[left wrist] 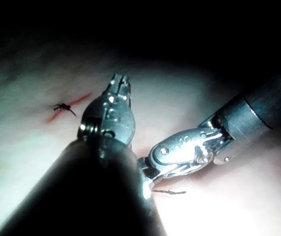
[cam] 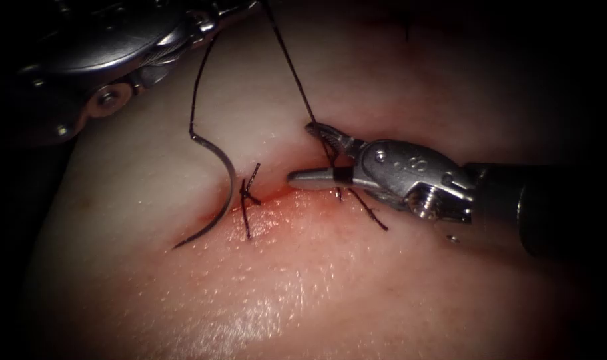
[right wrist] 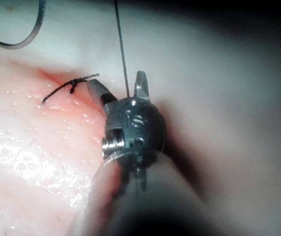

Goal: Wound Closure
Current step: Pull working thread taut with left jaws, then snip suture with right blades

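The curved needle (cam: 226,177) hangs by its thread over the left end of the cut (cam: 270,200), held by neither tool; the same needle (right wrist: 27,37) appears in the right wrist view. Thread (cam: 195,93) rises from its blunt end to my left tool (cam: 240,8), whose jaws look shut on the thread high above the wound. A second strand (cam: 293,67) drops from there between the open jaws of my right tool (cam: 302,152), which hovers over the cut. The right wrist view shows those jaws (right wrist: 115,79) apart around the strand (right wrist: 122,49).
A tied stitch with short cut ends (cam: 248,197) sits on the cut beside the needle. More cut thread ends (cam: 371,215) lie under the right tool. Red fluid (cam: 283,213) stains the tissue along the cut. The left tool's wrist (cam: 110,60) fills the upper left.
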Tool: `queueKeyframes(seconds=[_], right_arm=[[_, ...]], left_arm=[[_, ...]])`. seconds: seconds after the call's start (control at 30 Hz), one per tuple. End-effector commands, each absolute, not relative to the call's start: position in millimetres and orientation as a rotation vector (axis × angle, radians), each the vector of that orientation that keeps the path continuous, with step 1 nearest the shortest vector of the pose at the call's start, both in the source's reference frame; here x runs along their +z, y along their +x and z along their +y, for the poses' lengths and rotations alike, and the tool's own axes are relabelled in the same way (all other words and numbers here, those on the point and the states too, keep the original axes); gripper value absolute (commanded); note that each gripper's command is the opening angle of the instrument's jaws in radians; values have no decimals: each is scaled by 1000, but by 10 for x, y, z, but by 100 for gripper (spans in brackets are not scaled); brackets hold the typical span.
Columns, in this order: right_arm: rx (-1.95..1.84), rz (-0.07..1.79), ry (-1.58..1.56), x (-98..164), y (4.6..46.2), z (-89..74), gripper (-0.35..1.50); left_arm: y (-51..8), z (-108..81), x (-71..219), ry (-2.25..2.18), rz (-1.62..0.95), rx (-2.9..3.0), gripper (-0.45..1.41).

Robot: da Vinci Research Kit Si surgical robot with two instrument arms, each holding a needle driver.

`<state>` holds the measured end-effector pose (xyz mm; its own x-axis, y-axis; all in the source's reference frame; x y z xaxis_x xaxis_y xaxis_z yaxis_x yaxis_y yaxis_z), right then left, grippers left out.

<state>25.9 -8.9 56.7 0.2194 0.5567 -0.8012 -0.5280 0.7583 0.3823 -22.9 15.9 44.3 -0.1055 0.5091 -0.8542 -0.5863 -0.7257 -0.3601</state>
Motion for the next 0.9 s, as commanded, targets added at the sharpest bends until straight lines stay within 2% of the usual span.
queueKeyframes(seconds=[0.03, 0.67, 0.77, 0.9], right_arm=[[745, 1125, 25, 574, 270, -87, 123], [741, 1123, 2, 594, 281, -89, 110], [742, 1123, 3, 593, 282, -89, 88], [743, 1122, 0, 594, 285, -89, 84]], left_arm=[[-234, 165, 446, -1436, 90, 1911, -45], [-235, 162, 444, -1438, 82, 1914, -45], [-236, 162, 444, -1438, 80, 1915, -45], [-236, 161, 443, -1440, 80, 1915, -45]])
